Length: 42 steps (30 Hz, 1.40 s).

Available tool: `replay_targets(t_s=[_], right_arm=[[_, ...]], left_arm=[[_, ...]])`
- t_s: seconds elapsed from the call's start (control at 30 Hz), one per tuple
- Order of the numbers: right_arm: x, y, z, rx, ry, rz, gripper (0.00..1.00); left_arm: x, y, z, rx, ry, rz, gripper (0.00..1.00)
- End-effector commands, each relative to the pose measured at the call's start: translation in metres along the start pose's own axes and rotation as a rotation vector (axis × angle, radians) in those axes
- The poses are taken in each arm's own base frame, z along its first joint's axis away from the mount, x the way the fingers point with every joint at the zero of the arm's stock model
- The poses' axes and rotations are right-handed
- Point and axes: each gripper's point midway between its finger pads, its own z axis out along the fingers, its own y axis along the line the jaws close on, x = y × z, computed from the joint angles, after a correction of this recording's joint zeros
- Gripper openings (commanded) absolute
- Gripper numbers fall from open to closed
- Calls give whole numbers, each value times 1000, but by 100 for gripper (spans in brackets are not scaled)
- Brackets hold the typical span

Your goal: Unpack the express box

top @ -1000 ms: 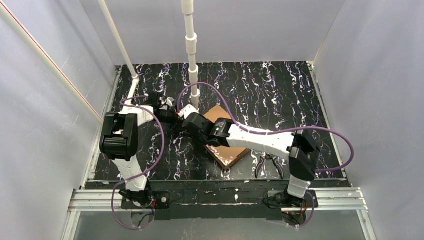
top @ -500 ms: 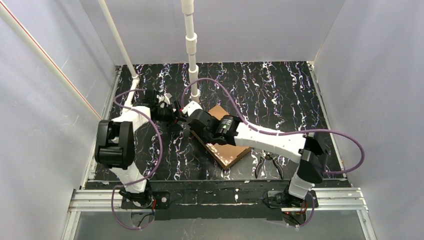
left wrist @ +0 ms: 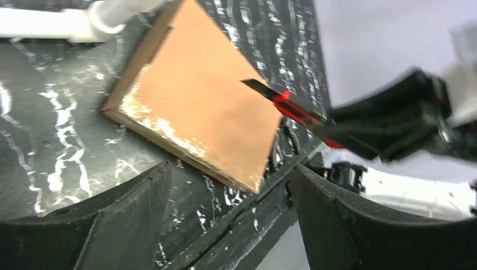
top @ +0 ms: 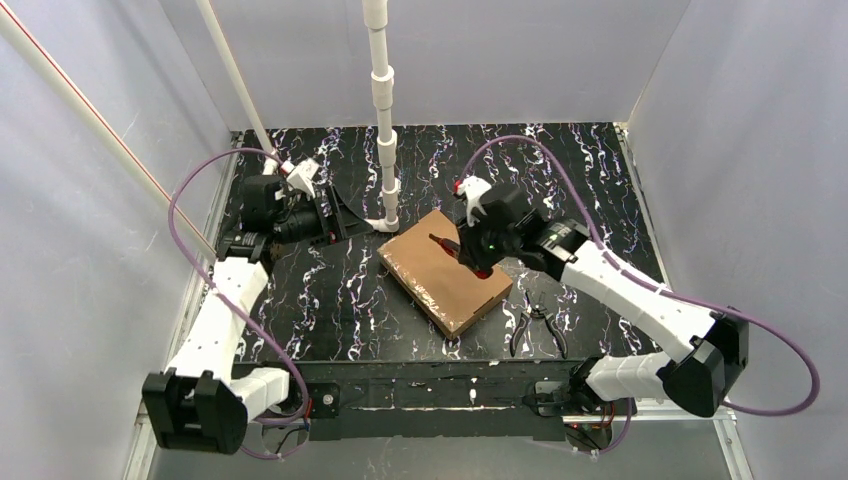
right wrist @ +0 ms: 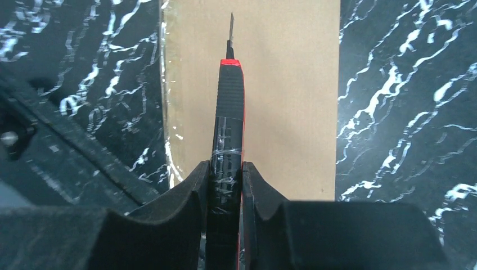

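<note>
The express box [top: 447, 280] lies flat and closed on the black marbled table, a plain brown cardboard mailer with shiny tape along one edge. It also shows in the left wrist view as the box [left wrist: 197, 107] and in the right wrist view as the box [right wrist: 287, 84]. My right gripper [top: 468, 252] hovers over the box's far right part, shut on a red-and-black utility knife [right wrist: 228, 124] whose blade points out over the lid. The knife [left wrist: 284, 104] hangs above the cardboard. My left gripper [top: 338, 213] stands open and empty, left of the box, its fingers [left wrist: 129, 219] wide apart.
A pair of pliers [top: 537, 328] lies on the table right of the box's near corner. A white pipe post [top: 383, 130] stands just behind the box, its foot [left wrist: 84, 17] close to the box's left corner. Grey walls enclose the table on three sides.
The two grippers were together at the box's left end. My left gripper has opened and drawn back to the left; my right gripper has swung right over the box with the knife.
</note>
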Motion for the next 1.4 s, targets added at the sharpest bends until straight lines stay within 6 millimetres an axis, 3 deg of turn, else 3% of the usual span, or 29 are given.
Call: replay_targets(t_s=[0.0, 0.17, 0.33, 0.57, 0.77, 0.93, 1.2, 1.37], right_arm=[[-18, 56, -27, -485, -65, -10, 1], [-11, 97, -47, -784, -34, -18, 1], [-8, 110, -64, -904, -28, -52, 1], [6, 115, -63, -963, 18, -75, 1], [12, 127, -63, -1020, 51, -101, 1], [13, 132, -59, -1026, 75, -115, 1], [5, 137, -61, -1049, 52, -108, 1], [0, 139, -66, -1067, 36, -106, 1]], left_arm=[[25, -50, -19, 256, 65, 69, 75], [64, -90, -25, 402, 168, 214, 71], [97, -101, -23, 487, 284, 255, 71], [141, -125, -29, 674, 475, 301, 64], [157, -129, -35, 761, 567, 279, 61], [169, -124, -35, 767, 596, 280, 50], [176, -118, -36, 760, 608, 271, 54], [177, -117, -34, 749, 605, 268, 44]])
